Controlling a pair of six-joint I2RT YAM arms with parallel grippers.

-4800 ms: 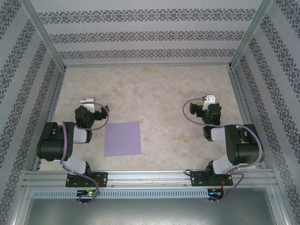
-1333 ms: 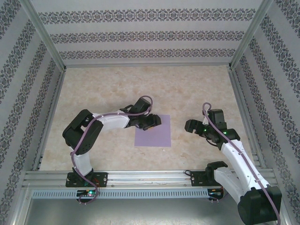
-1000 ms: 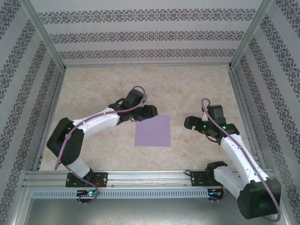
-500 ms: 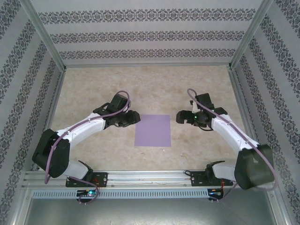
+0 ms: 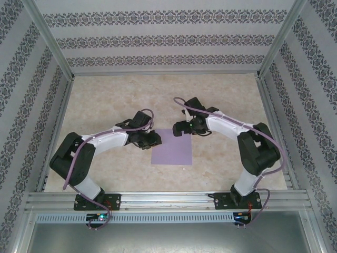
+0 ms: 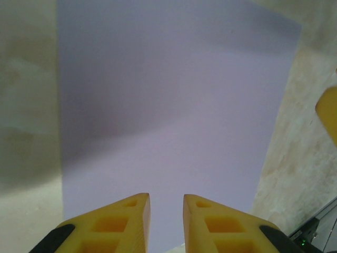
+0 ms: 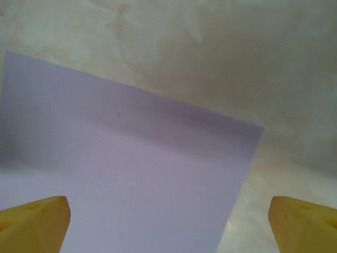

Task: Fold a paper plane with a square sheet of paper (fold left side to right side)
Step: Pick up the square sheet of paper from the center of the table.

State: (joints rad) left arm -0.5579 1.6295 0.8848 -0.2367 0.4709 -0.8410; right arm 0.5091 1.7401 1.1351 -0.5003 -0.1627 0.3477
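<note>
Over the square sheet of paper [image 5: 171, 151], left gripper [image 6: 166, 200] barely parted, right gripper [image 7: 168, 206] wide open.

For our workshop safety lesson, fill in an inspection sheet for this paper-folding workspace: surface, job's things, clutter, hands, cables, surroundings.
Surface: beige marbled table, flat.
Job's things: square sheet of paper, lavender, lying flat, unfolded.
Clutter: nothing seen.
Hands: left hand at the sheet's left edge, fingers narrowly apart; right hand wide open over its far edge.
Cables: purple cables along both arms.
Surroundings: patterned walls, metal frame.

Lavender sheet [image 5: 171, 150] — flat, unfolded
</note>
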